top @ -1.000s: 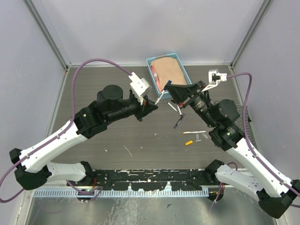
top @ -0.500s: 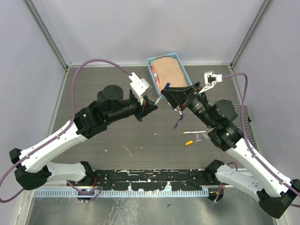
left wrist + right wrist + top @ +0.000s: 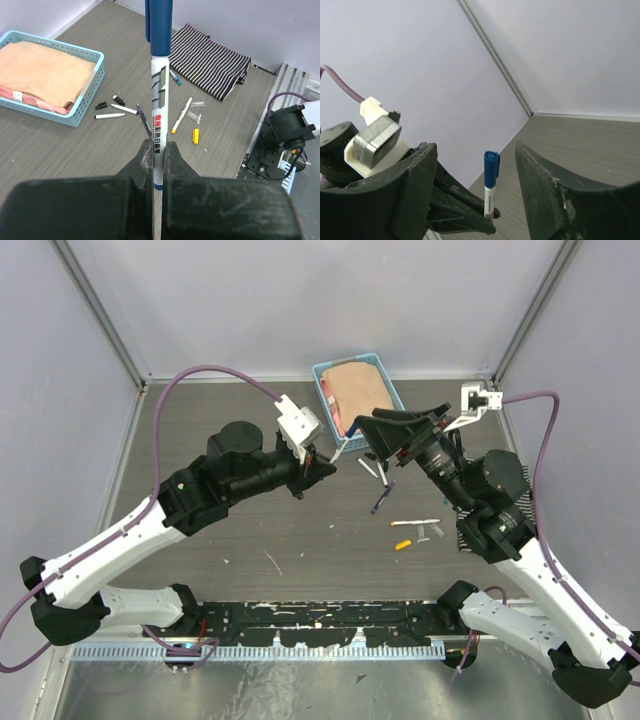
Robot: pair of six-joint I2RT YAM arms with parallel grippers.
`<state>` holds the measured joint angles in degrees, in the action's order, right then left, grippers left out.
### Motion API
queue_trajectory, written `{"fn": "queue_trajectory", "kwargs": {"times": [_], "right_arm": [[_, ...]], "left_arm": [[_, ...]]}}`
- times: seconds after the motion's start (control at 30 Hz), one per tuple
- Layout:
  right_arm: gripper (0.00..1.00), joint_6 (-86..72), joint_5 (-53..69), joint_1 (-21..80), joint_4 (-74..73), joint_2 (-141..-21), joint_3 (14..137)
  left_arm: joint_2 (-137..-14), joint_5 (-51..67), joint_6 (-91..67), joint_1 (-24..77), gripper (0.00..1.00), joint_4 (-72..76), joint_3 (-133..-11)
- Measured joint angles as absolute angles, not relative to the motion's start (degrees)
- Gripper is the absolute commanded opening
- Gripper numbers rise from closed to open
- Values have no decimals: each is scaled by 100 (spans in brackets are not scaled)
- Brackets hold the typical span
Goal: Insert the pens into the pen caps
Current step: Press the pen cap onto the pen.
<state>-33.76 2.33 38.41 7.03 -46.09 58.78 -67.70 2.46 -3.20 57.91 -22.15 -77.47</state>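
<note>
The left jaws are shut tight on the lower barrel of a white pen, which is held upright. Its blue cap is seated on the top end. The right jaws are spread wide and nothing is gripped by them. In the right wrist view the capped pen is framed in the gap between them, farther off and clear of both.

In the top view the held pen is seen over the middle of the grey wood-grain surface, slanting toward 1 o'clock from the left jaws, with the right jaws just beside its capped end.

Loose pieces are scattered on the surface at about 5 o'clock from the held pen:
- A short white pen lies nearest.
- A dark blue pen lies below it.
- A long white pen lies flat farther toward 4 o'clock.
- Two grey caps lie just beside the long pen.
- A yellow-orange cap lies at 7 o'clock from it — apart from any pen.

A blue basket stands at 12 o'clock on the surface, with a tan cloth folded inside it. In the left wrist view a striped cloth is seen lying flat at 1 o'clock from the gripped barrel, well apart from the basket.
</note>
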Motion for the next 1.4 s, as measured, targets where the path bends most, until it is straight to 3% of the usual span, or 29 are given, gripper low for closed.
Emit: {"fn": "queue_trajectory", "kwargs": {"times": [0.2, 0.83, 1.03, 1.17, 1.4], "right_arm": [[53, -3356, 207, 3841, 707, -4917, 6160], [28, -3369, 403, 3841, 585, -5103, 6158], [17, -3395, 416, 3839, 596, -5103, 6095], [1, -3398, 419, 3839, 596, -5103, 6073], [0, -3426, 440, 3839, 642, -5083, 5887]], "left_arm": [[-6770, 246, -316, 5791, 0, -2215, -7747], [-6766, 246, -305, 5791, 0, -2215, -7747], [-6761, 246, -305, 5791, 0, -2224, -7747], [-6759, 246, -305, 5791, 0, -2259, -7747], [-6757, 226, -366, 5791, 0, -2464, -7747]]}}
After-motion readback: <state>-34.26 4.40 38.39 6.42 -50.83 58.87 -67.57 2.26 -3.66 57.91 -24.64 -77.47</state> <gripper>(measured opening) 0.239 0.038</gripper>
